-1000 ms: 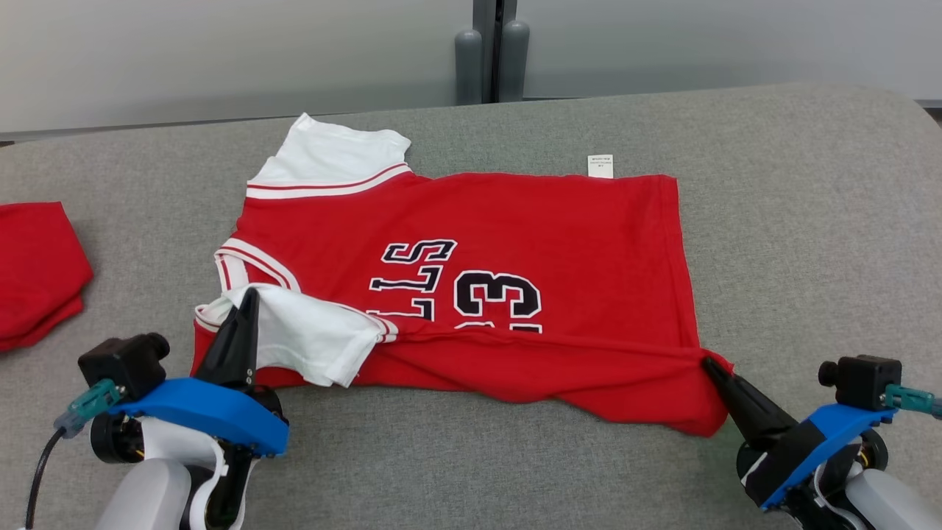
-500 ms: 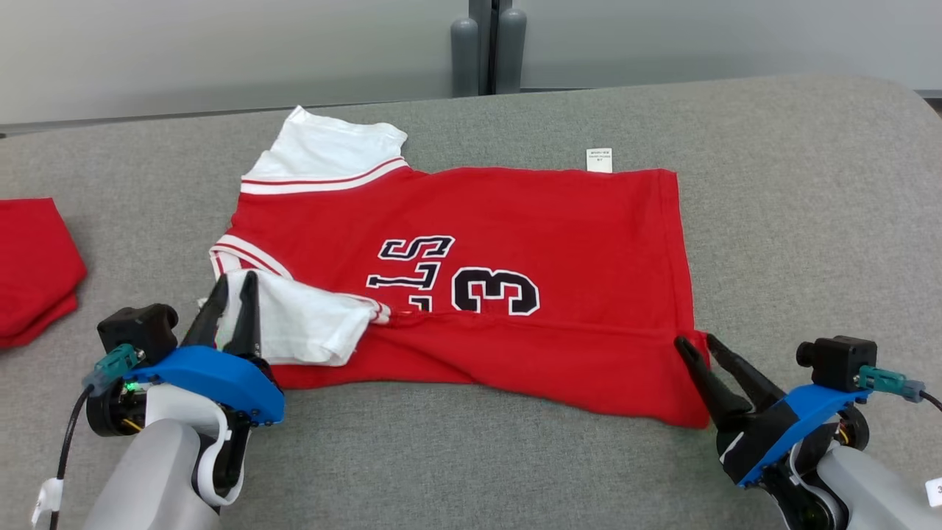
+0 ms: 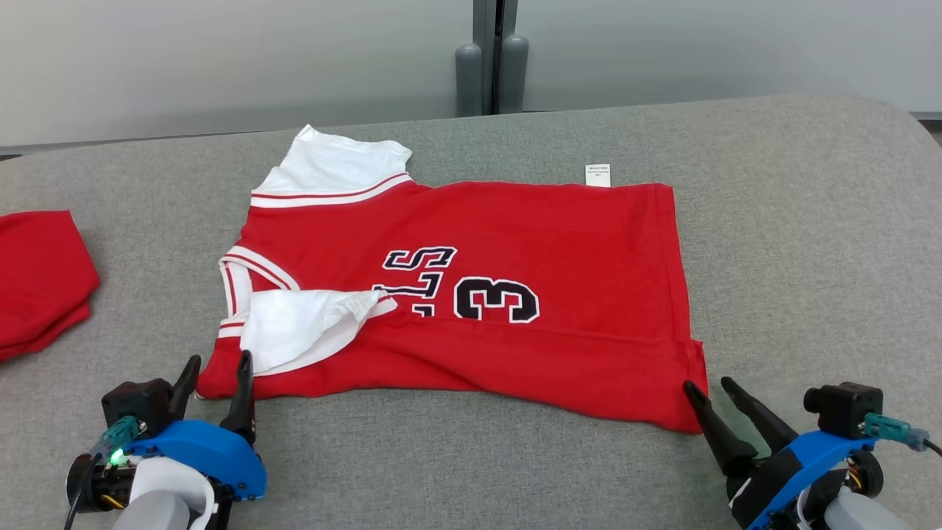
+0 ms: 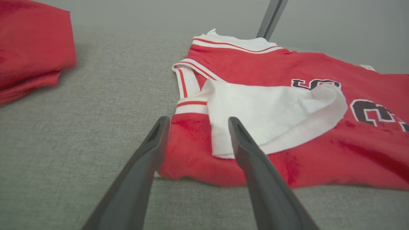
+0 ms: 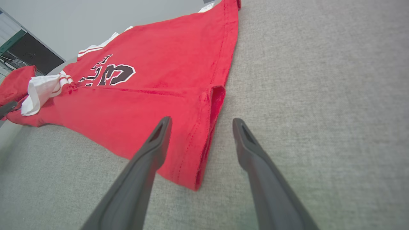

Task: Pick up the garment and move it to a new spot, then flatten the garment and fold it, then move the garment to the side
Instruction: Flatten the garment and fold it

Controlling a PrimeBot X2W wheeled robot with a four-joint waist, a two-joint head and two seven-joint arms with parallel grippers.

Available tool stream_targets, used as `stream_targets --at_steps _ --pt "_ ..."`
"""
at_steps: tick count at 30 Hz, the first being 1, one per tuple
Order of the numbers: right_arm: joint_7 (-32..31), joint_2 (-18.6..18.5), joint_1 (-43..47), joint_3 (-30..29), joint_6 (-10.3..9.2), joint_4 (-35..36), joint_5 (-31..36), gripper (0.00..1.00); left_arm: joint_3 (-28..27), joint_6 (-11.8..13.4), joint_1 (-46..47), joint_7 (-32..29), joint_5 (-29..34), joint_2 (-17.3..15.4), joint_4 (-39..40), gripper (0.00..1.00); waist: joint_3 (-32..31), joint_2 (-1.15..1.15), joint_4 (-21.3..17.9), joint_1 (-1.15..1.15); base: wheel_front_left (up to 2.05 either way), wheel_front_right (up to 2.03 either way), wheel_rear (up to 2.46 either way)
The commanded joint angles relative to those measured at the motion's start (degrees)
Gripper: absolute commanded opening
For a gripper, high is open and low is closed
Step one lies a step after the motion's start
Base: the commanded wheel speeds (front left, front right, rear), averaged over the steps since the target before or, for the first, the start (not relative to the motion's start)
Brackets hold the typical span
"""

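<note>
On the grey padded table (image 3: 809, 221), the red jersey (image 3: 515, 243) lies spread while the left gripper (image 3: 219, 357) and the right gripper (image 3: 706, 382) stand open at its 2 near corners.

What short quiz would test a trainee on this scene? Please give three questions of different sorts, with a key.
1. True or false: the left gripper and the right gripper both stand open.
2. Which digit shows whole on the jersey? A) 3 B) 7 C) 5
3. Fill in: the small white tag sticks out at the jersey's ___ edge, near or far from the robot.
Key: 1 true; 2 A; 3 far.
</note>
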State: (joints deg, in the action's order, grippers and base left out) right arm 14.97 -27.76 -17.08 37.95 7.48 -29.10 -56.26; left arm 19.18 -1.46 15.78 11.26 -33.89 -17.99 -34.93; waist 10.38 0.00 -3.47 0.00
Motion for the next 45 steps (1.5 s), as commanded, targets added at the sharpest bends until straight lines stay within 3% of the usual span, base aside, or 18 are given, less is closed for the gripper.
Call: stream_targets --at_steps 1,9,10,11,12,13,14,20,25,33,38,45 --pt "0.3 0.4 0.1 -0.1 0.03 -0.3 0.3 1.00 0.0 0.4 -0.2 0.0 0.3 -0.3 -0.2 1.00 0.1 0.00 -0.1 0.00 0.00 0.00 0.00" --pt "-0.6 4.0 -2.6 2.3 0.03 -5.7 3.3 1.00 1.2 1.1 1.7 -1.4 1.0 -0.3 -4.5 1.00 0.8 0.00 -0.2 0.00 0.00 0.00 0.00" --pt "-0.6 5.1 -3.3 2.7 0.02 -7.0 3.7 1.00 1.4 0.6 2.3 -1.7 1.0 0.0 -5.8 0.95 0.9 0.00 -0.2 0.00 0.00 0.00 0.00" --pt "-0.7 5.6 -3.5 3.0 0.02 -7.6 3.6 1.00 1.5 0.4 2.5 -1.7 0.7 0.2 -6.5 0.49 0.9 0.00 -0.2 0.00 0.00 0.00 0.00" --pt "-0.8 6.0 -3.6 3.2 0.03 -8.2 3.5 0.40 1.6 0.1 2.5 -1.5 0.5 0.5 -7.1 0.13 0.9 0.00 -0.1 0.00 0.00 0.00 0.00" --pt "-0.8 6.2 -3.6 3.4 0.03 -8.6 3.3 0.22 1.7 -0.1 2.4 -1.4 0.4 0.7 -7.7 0.00 0.8 0.00 0.0 0.00 0.00 0.00 0.00" --pt "-0.8 6.5 -3.6 3.7 0.03 -8.8 3.1 0.00 1.9 -0.4 2.4 -1.1 0.2 0.8 -8.2 0.00 0.6 0.00 0.1 0.00 0.00 0.00 0.00" --pt "-0.1 6.3 -2.7 3.5 0.03 -8.9 1.8 0.00 1.2 -1.1 0.3 1.3 -0.6 1.1 -8.8 0.00 -2.0 0.00 1.1 0.00 0.00 0.00 0.00" --pt "0.1 4.6 -0.3 2.1 0.03 -6.6 0.8 0.00 0.6 -0.5 -4.1 2.4 -1.5 1.0 -4.6 0.00 -4.4 0.00 2.1 0.00 0.00 0.00 0.00" --pt "-0.7 0.4 8.1 -0.7 0.02 0.2 -0.9 0.00 -1.0 5.0 -16.7 1.3 -2.8 -0.1 10.3 0.00 -6.4 0.00 4.2 0.00 0.00 0.00 0.00" --pt "-2.5 -2.7 14.9 -5.5 0.01 4.2 -1.1 0.00 -0.2 8.6 -22.3 -1.6 -2.5 -0.5 19.8 0.00 -6.6 0.00 5.5 0.00 0.00 0.00 0.00" --pt "-9.2 -1.5 22.7 -11.7 0.01 9.8 0.3 0.00 0.6 11.4 -27.0 -4.1 -2.9 -0.6 26.6 0.00 -6.7 0.00 5.0 0.00 0.00 0.00 0.00"
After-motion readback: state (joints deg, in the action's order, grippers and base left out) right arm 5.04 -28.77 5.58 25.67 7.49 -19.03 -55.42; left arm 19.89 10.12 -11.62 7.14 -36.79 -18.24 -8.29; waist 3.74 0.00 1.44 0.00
